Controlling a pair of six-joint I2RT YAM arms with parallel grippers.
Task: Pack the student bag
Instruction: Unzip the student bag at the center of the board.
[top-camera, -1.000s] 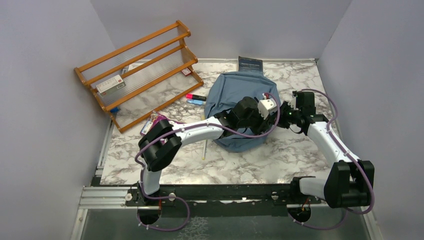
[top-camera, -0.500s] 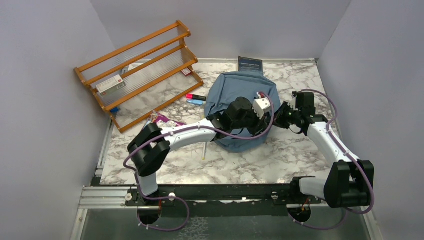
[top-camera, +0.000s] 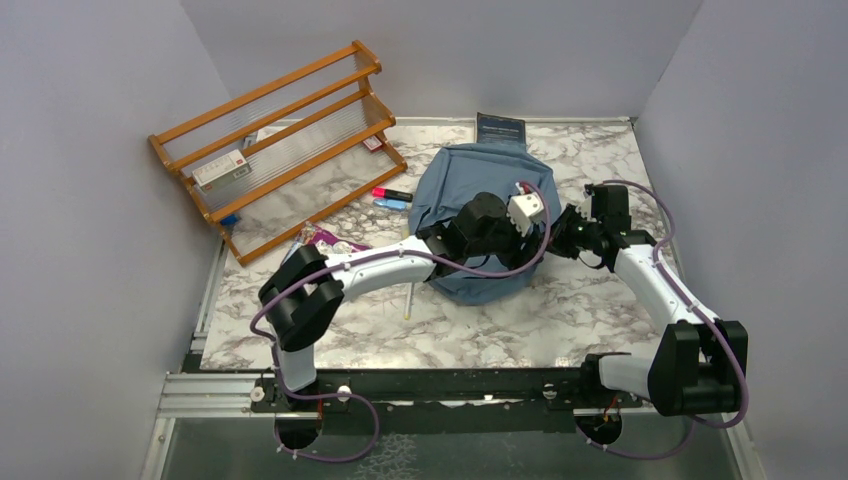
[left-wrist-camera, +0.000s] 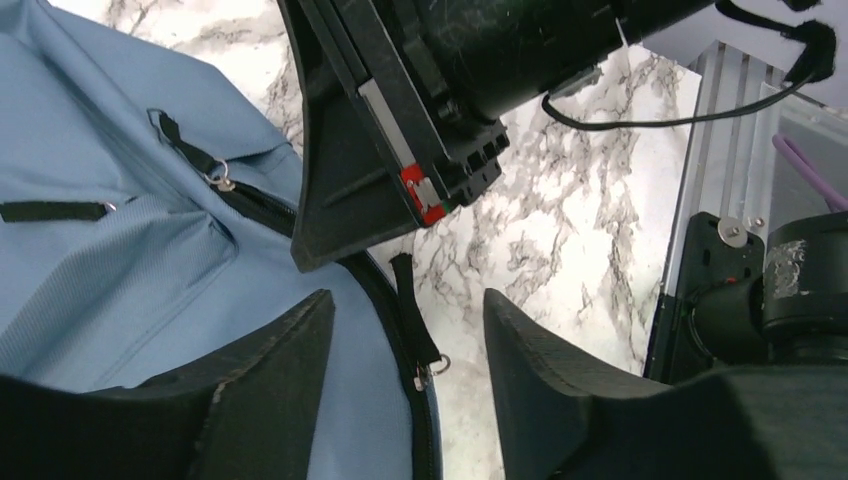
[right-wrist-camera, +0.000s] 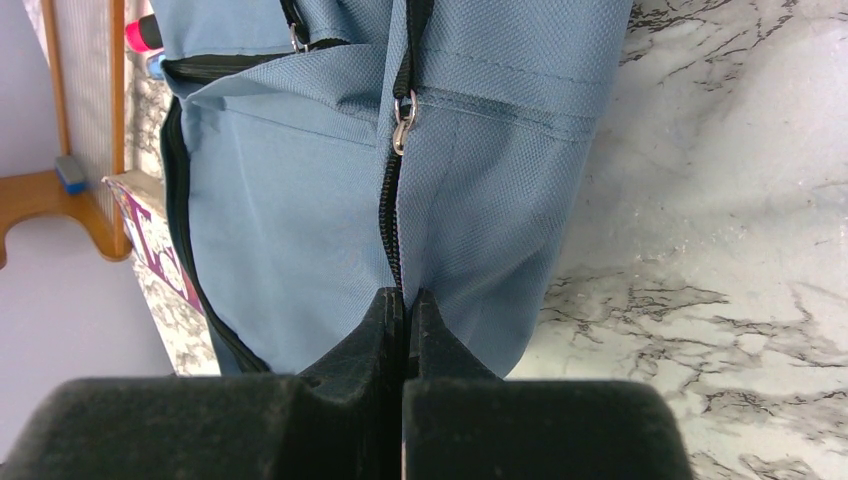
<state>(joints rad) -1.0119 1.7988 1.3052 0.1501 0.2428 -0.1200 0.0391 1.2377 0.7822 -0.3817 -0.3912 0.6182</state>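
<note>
The student bag (top-camera: 470, 180) lies flat on the desk (top-camera: 560, 310), under and just ahead of both arms. The right gripper (right-wrist-camera: 405, 295) has its fingers pressed together at the bag's near edge, exactly where the zipper (right-wrist-camera: 393, 200) runs down to meet them. It seems to be pinching the fabric at that seam, though its own fingers hide the contact. Such a pinch would anchor the cloth so the zipper track stays taut while the other arm works the slider.

The left gripper (left-wrist-camera: 405, 300) hangs over the bag with its fingers spread and nothing held. The black zipper pull (left-wrist-camera: 415, 315) lies in the gap between them, touching neither finger. Blue fabric sits to one side of that gap and bare marble to the other. The body of the right gripper sits just beyond the left fingertips, so the two arms are working very near each other.

My reading is that the step in hand is opening the bag: the left gripper is lined up to close on the pull and draw it along the track. The packing itself looks not yet begun. The markers (top-camera: 392, 196) lie loose on the desk beyond the left arm, beside the wooden rack (top-camera: 280, 130).
</note>
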